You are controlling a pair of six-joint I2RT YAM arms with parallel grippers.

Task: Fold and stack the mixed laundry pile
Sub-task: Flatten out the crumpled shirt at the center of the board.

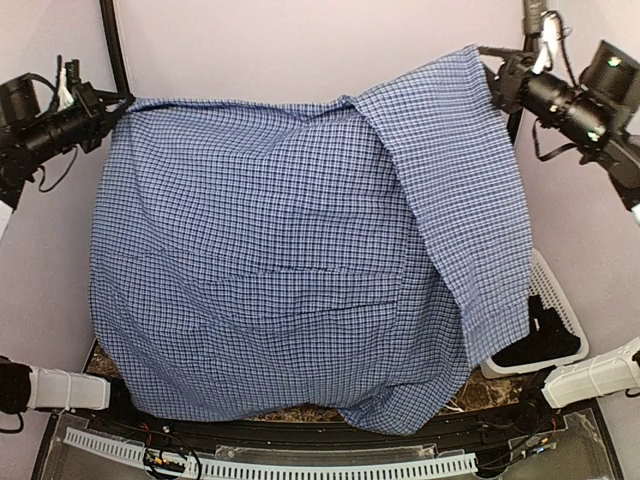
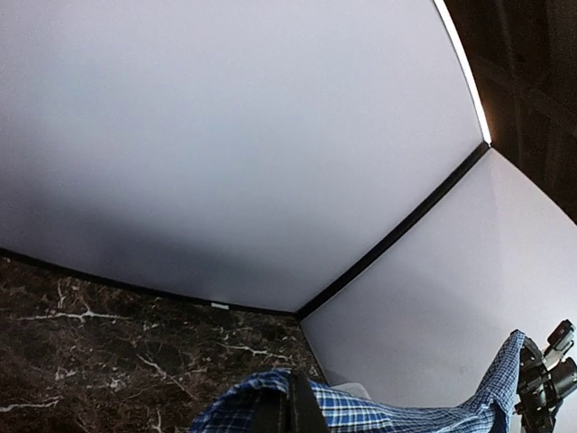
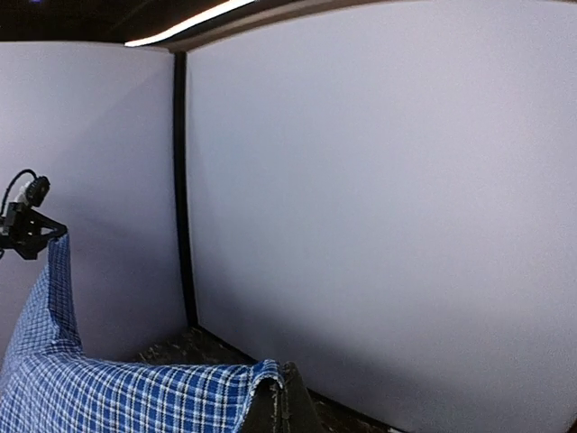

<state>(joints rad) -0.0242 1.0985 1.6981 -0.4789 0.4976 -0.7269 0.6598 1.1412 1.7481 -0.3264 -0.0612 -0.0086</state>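
the blue-and-white check shirt (image 1: 280, 260) hangs spread wide in the air above the dark marble worktop (image 2: 90, 361), stretched between two raised arms, with a long flap of cloth draped down its right side. at the right edge the white basket (image 1: 562, 300) holds the black garment (image 1: 540, 345), not yet folded. the step in hand looks like opening the shirt out before the fold. the next move likely calls for lowering it flat onto the worktop without bunching. both arms reach high and far apart. the left pincer (image 1: 122, 103) is clamped on one top corner of the shirt, the right pincer (image 1: 490, 68) on the other.
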